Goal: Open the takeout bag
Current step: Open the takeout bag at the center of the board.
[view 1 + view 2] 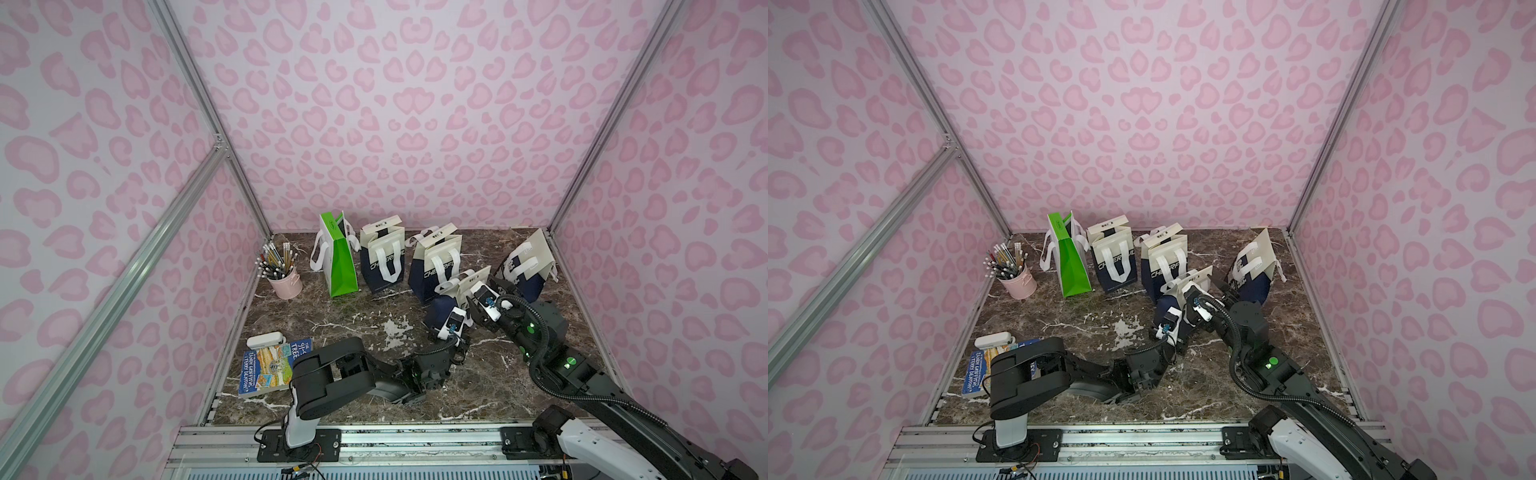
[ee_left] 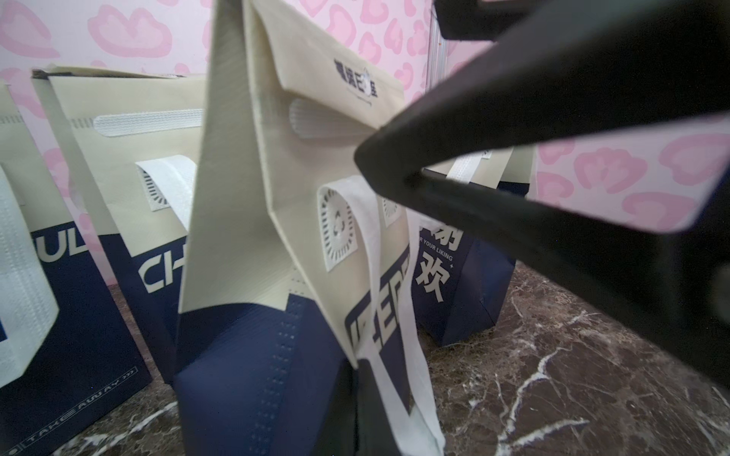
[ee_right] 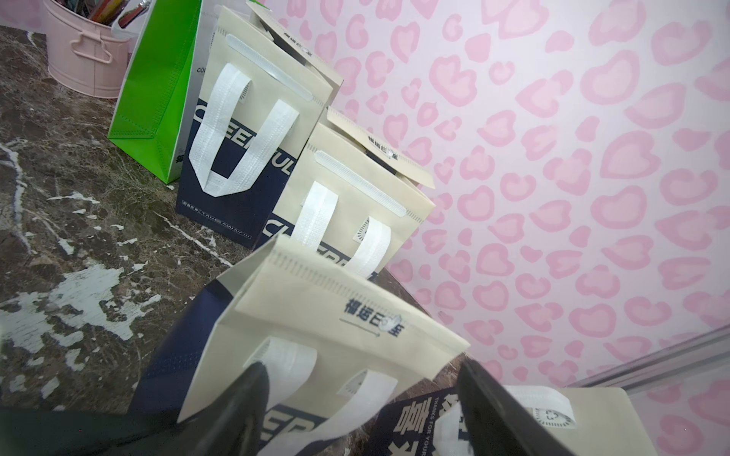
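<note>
The takeout bag (image 1: 459, 286) (image 1: 1183, 282) is cream on top and navy below, with white strap handles, and it leans in front of the row of bags. Its top flap is folded down over the front (image 3: 335, 312) (image 2: 300, 130). My left gripper (image 1: 444, 316) (image 1: 1165, 322) (image 2: 357, 422) is shut on the takeout bag low on its navy front, beside a hanging handle. My right gripper (image 1: 484, 293) (image 1: 1204, 291) (image 3: 363, 395) is open and straddles the bag's upper front and handles. In the left wrist view one of its fingers (image 2: 493, 166) touches the flap's edge.
Along the back stand a green bag (image 1: 338, 262) and two more cream-and-navy bags (image 1: 382, 257) (image 1: 434, 262). Another one leans at the right (image 1: 525, 262), close behind my right gripper. A pink pencil cup (image 1: 284, 282) and a book (image 1: 270, 365) are at the left.
</note>
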Tool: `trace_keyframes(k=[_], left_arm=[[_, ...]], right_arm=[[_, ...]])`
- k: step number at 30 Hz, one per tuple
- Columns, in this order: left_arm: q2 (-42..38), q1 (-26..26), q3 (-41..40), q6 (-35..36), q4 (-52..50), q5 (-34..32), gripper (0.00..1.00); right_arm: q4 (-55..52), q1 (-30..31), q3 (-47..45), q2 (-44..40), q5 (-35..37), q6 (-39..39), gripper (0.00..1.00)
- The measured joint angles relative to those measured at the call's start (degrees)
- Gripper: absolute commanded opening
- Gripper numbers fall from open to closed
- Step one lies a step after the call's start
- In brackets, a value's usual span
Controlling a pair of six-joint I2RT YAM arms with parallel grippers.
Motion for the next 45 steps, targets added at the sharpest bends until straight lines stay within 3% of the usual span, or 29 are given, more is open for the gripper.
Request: trace_keyframes(k=[10, 35, 45], left_arm=[[-0.50, 0.00, -0.46, -0.22, 0.02, 0.33, 0.05], [-0.52, -0.04, -0.22, 0.24, 0.15, 0.59, 0.05], [-0.42, -0.04, 0.17, 0.61, 0.15, 0.55, 0.05]], right_arm=[[3.06, 1.73, 0.00, 2.58, -0.17, -0.72, 0.74], [9.44, 2.84, 0.68, 8.07, 6.08, -6.03, 0.33], [11.87, 2.64, 2.27, 10.69, 8.39, -7.58, 0.28]])
